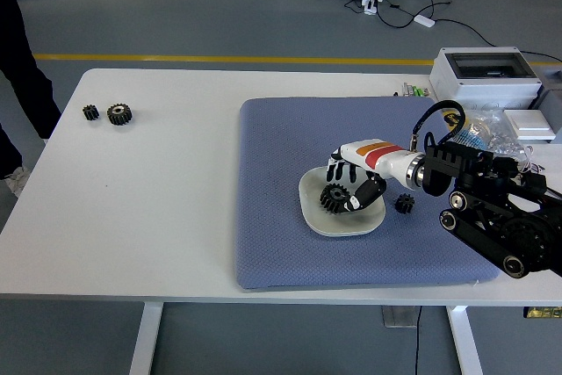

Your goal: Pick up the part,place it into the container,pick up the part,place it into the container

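We have our right hand [349,183] reaching in over the white dish [343,213], fingers opening off a black gear [334,197] that sits low inside the dish, at or just above its floor — whether it is touching we cannot tell. The grip looks to be opening to let the gear go rather than closed on it. Our left arm is not in the picture.

The gear reads as a small, rigid toothed wheel, likely metal or hard plastic — stiff, not fragile, and light enough for a fingertip hold. The teeth give the fingers something to bite on, so we judge a pinch across the rim is the safest hold; the flat faces would be more slippery. The dish is shallow and smooth, so a dropped gear could roll or skate toward the rim.

A second, smaller black gear [404,204] lies on the blue mat [272,182] just beside the dish's right edge, under our forearm — that is probably the next part to take, and its nearness to the rim leaves little room for fingers. Two more gears [110,113] rest near the far left corner of the white surface [149,208], well apart from the work. A grey box [486,75] and loose items stand at the far right. A person's dark leg [22,68] shows at the left edge, clear of everything.
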`<state>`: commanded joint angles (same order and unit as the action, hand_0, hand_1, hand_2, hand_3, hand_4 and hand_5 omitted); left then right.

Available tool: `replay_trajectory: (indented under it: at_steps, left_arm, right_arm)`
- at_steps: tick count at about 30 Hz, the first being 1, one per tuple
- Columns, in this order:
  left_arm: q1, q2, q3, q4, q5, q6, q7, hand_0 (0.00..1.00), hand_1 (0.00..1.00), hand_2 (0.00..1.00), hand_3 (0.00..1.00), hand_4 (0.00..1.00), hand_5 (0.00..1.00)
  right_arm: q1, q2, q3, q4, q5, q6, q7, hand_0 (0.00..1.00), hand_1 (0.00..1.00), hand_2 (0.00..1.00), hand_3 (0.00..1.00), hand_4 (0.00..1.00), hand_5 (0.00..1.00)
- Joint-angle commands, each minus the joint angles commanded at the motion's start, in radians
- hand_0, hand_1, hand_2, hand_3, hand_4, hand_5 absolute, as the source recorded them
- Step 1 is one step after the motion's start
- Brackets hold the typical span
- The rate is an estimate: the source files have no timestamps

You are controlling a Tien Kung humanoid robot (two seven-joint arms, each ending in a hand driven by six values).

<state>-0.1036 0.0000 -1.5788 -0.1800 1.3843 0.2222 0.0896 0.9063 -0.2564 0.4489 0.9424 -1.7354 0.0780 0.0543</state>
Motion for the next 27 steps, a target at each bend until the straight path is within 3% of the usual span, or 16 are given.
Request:
replay_trajectory:
  at_steps: [3,4,9,20,27]
  left_arm:
    - [0.001,0.000,-0.001,0.000,0.003,0.000,0.001,0.691,0.679,0.684,0.564,0.677,0.609]
    - [0.001,0.000,-0.001,0.000,0.004,0.000,0.002,0.689,0.678,0.684,0.564,0.676,0.608]
    - [0.000,0.000,0.000,0.000,0.009,-0.002,0.003,0.689,0.678,0.684,0.564,0.676,0.608]
    - [0.004,0.000,-0.013,0.000,0.018,-0.002,0.002,0.690,0.679,0.683,0.565,0.678,0.609]
    - [0.006,0.000,-0.007,0.000,0.022,-0.005,0.007,0.690,0.678,0.683,0.565,0.679,0.610]
  right_arm:
    - [0.003,-0.002,-0.001,-0.001,-0.002,-0.005,0.008,0.278,0.444,0.649,0.736,0.921,0.188]
    - [0.003,-0.003,0.000,-0.001,-0.003,-0.006,0.010,0.282,0.452,0.729,0.825,0.979,0.196]
    - [-0.002,-0.022,0.033,0.025,-0.011,-0.005,0.017,0.282,0.452,0.729,0.825,0.979,0.196]
    - [-0.055,-0.181,0.179,0.152,-0.076,0.037,-0.009,0.289,0.459,0.724,0.821,0.991,0.206]
    - [-0.093,-0.221,0.162,0.149,-0.095,0.046,-0.007,0.313,0.463,0.726,0.823,0.985,0.205]
